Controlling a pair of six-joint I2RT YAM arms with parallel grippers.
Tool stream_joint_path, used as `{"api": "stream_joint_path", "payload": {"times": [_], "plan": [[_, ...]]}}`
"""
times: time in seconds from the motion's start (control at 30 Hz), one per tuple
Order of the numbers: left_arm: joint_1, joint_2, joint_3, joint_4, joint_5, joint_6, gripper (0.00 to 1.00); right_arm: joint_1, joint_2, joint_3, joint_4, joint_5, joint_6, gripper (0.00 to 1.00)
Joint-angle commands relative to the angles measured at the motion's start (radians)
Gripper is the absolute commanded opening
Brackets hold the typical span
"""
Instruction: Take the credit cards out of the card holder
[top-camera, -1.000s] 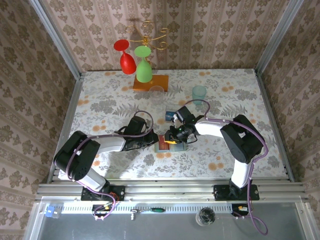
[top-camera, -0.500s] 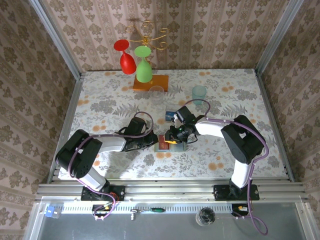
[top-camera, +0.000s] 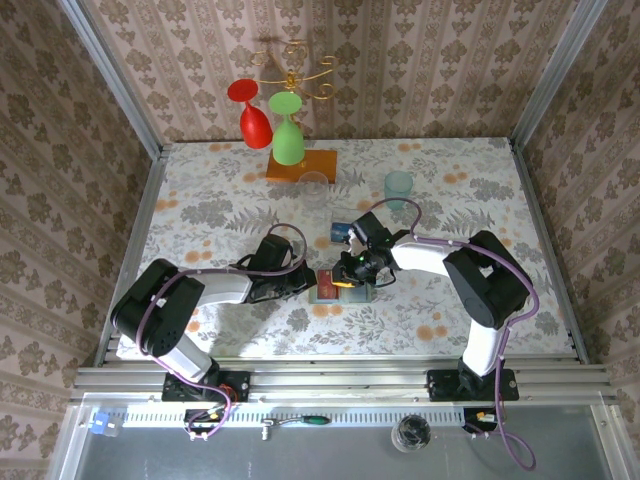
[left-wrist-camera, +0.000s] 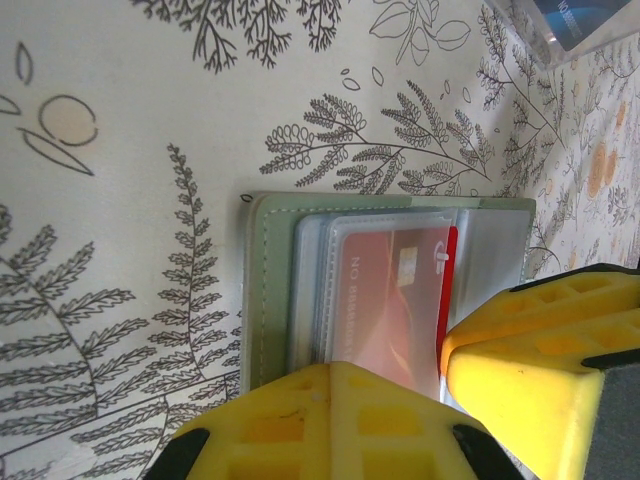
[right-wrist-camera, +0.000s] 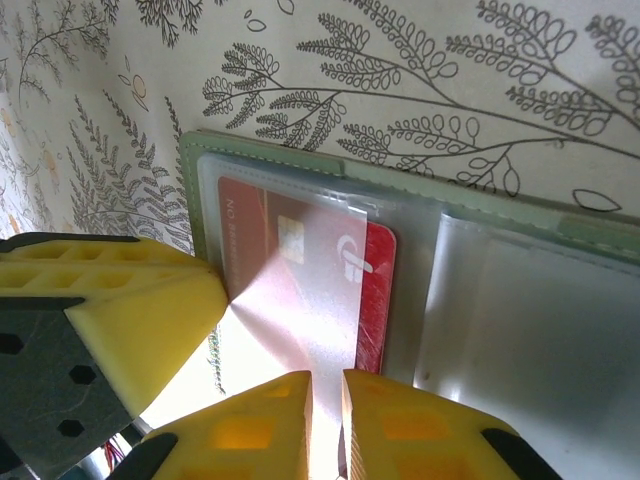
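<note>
At tabletop (top-camera: 470, 190) centre, left claw (left-wrist-camera: 330, 405) fully closed, pressing on the open card holder (left-wrist-camera: 270, 290) — red card (left-wrist-camera: 390, 300) poking partly out of it — and right claw (right-wrist-camera: 325, 400) pinched narrow on that card's edge.

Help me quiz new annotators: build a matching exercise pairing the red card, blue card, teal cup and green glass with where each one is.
1 red card
2 blue card
3 teal cup
4 green glass

a standing upright near the back
b hanging upside down
c partly tucked in the card holder's clear pocket
d lying in a clear plastic box beyond the holder

Pairs: 1-c, 2-d, 3-a, 4-b
</note>
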Motion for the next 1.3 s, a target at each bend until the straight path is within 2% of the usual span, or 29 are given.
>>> {"api": "stream_joint_path", "payload": {"times": [0.0, 0.07, 0.13, 0.33, 0.73, 1.27], "plan": [[0.006, 0.014, -0.017, -0.023, -0.008, 0.002, 0.00, 0.005, 0.032, 0.009, -0.002, -0.016, -0.006, 0.16], [0.007, 0.014, -0.020, -0.022, -0.009, 0.002, 0.00, 0.006, 0.033, 0.007, -0.004, -0.010, -0.007, 0.17], [0.006, 0.012, -0.021, -0.024, -0.009, 0.002, 0.00, 0.005, 0.031, 0.005, -0.014, 0.002, -0.008, 0.23], [0.007, 0.010, -0.021, -0.025, -0.012, 0.002, 0.00, 0.005, 0.013, 0.008, -0.055, 0.046, -0.028, 0.27], [0.007, 0.006, -0.015, -0.030, -0.012, 0.004, 0.00, 0.005, -0.035, 0.018, -0.116, 0.099, -0.060, 0.28], [-0.002, -0.088, 0.037, -0.107, -0.014, 0.023, 0.01, 0.003, -0.071, 0.006, -0.077, 0.060, -0.035, 0.28]]}}
